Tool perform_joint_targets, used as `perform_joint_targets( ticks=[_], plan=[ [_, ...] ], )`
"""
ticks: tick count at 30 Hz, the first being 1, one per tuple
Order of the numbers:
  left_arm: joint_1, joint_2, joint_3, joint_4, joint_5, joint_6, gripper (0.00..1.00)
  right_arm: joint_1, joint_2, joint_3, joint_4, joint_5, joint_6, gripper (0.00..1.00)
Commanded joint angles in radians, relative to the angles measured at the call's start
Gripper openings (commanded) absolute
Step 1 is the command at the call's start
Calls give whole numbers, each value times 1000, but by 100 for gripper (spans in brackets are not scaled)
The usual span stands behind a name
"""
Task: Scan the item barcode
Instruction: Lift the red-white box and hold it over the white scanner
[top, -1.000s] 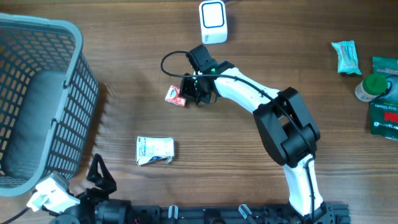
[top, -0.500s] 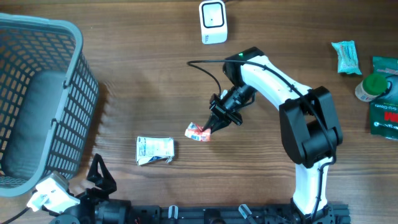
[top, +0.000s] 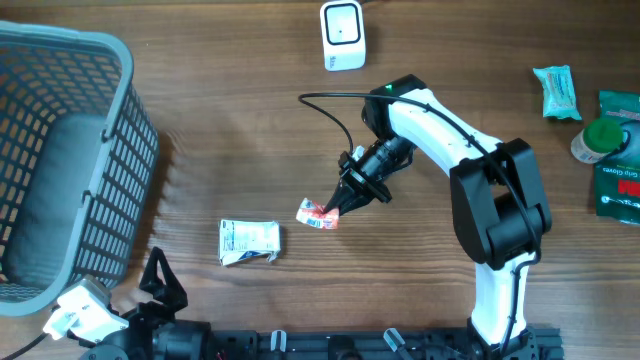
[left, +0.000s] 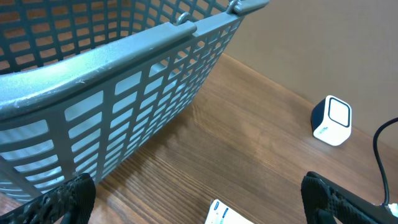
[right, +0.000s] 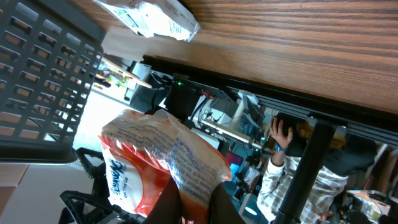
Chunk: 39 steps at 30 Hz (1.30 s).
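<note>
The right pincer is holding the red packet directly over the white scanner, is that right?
Not quite. The right pincer is holding the red packet, but not over the white scanner. The packet is well away from the scanner, closer to the white packet lying on the table. The overhead view shows this.

so the whole thing sits on a dark brown wood-grain table (top: 200, 130) with a black rail (top: 420, 345) along the near edge, plain tan wall (left: 323, 37) behind, pretty even lighting, and past the edge a cluttered room with a person (right: 283, 171) in a checked shirt
</note>
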Motion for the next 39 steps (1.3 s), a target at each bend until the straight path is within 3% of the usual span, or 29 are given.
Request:
perform_joint_targets(
  ticks=[1, 3, 8, 12, 18, 21, 25, 33, 37, 39],
  plan=[
    [-5, -3, 0, 4, 4, -5, 100, 0, -26, -2, -19, 82, -21, 4],
    [-5, -3, 0, 4, 4, -5, 100, 0, -26, -2, -57, 87, -22, 4],
    [-5, -3, 0, 4, 4, -5, 100, 0, -37, -2, -70, 86, -192, 4],
    [-5, -3, 0, 4, 4, -5, 100, 2, -187, -2, -70, 131, -237, 5],
    [-5, -3, 0, 3, 4, -5, 100, 3, -500, -2, -31, 586, 8, 4],
    [-5, -3, 0, 4, 4, -5, 100, 23, -559, -2, 201, 988, 209, 4],
    [-5, -3, 0, 4, 4, -5, 100, 29, -513, -10, 609, 1268, 189, 5],
    [-5, -3, 0, 4, 4, -5, 100, 29, -166, -10, 1382, 1322, -253, 5],
    [-5, -3, 0, 3, 4, -5, 100, 28, 100, -10, 1970, 1346, -447, 5],
    [-5, -3, 0, 3, 4, -5, 100, 27, 177, -10, 2168, 1359, -451, 5]
  ],
)
